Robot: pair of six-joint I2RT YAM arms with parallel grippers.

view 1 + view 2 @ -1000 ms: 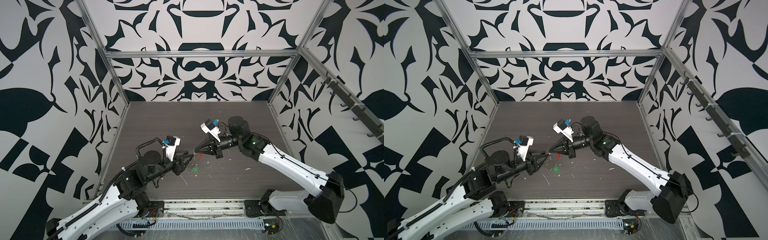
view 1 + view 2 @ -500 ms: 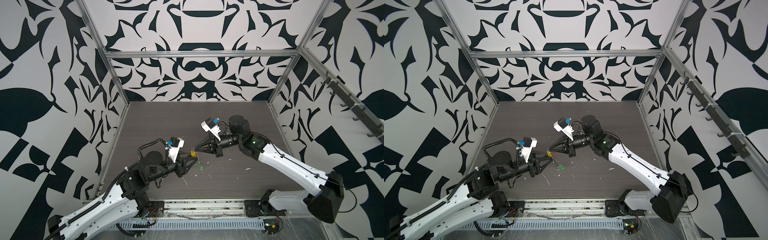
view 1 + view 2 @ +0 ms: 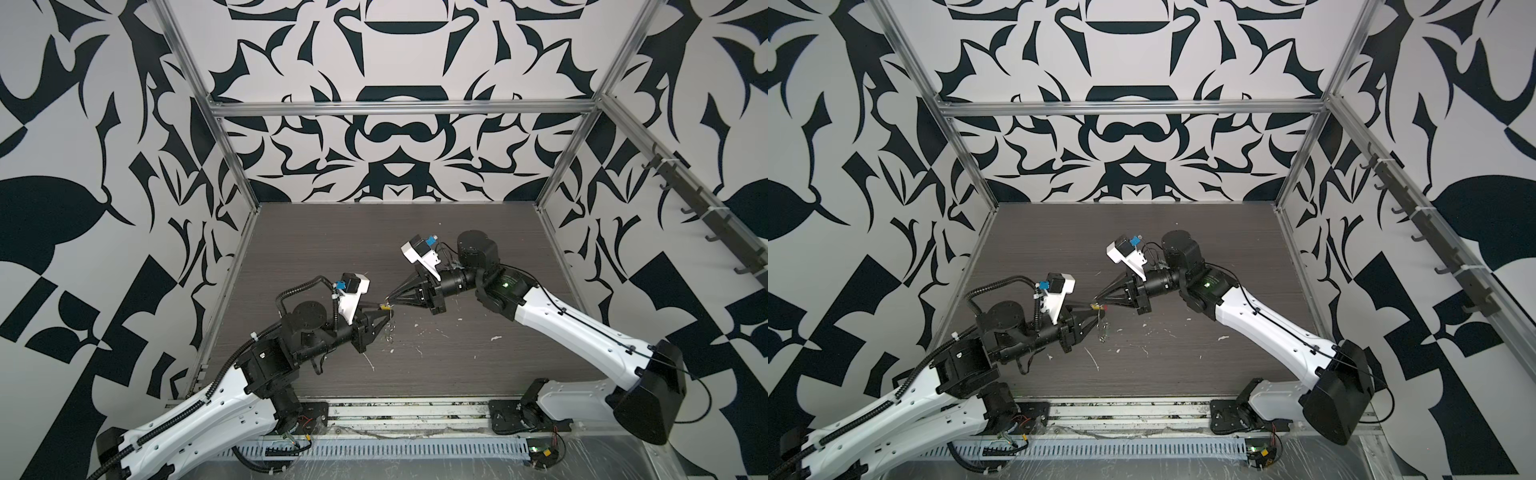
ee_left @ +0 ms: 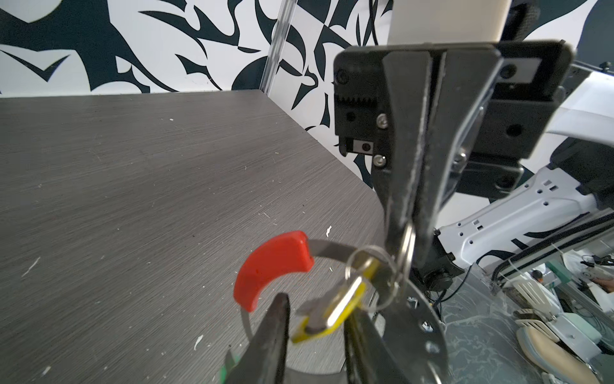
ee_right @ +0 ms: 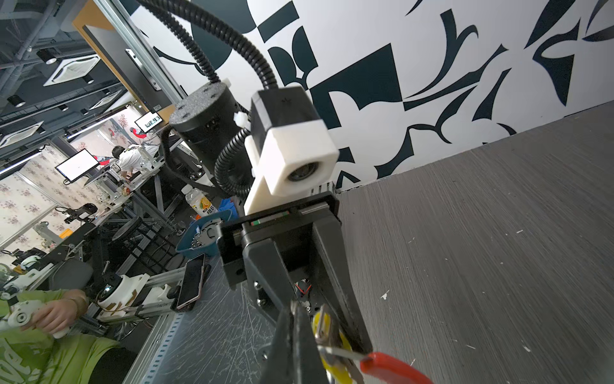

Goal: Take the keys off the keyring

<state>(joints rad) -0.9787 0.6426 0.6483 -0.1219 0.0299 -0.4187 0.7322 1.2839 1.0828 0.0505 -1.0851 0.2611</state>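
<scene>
Above the table's middle my two grippers meet tip to tip. My right gripper (image 3: 389, 298) (image 4: 403, 229) (image 5: 294, 307) is shut on the keyring's thin metal band (image 4: 335, 247), which carries a curved red sleeve (image 4: 272, 266) (image 5: 392, 367) (image 3: 1105, 307). A yellow key (image 4: 332, 312) (image 5: 324, 324) (image 3: 385, 308) hangs from the band by a small silver ring (image 4: 362, 262). My left gripper (image 4: 319, 309) (image 3: 1095, 311) has one finger on each side of this key. I cannot tell whether they press it. A sliver of green key (image 4: 225, 370) shows beside a left finger.
White flecks (image 3: 495, 338) are scattered over the dark wood-grain table (image 3: 374, 241). Patterned walls with metal posts (image 3: 561, 166) close in three sides. A slotted rail (image 3: 395, 449) runs along the front edge, between the two arm bases.
My left gripper has moved slightly towards the right gripper's tip, and its jaws have narrowed around the yellow key. The right gripper has stayed shut and almost still.
</scene>
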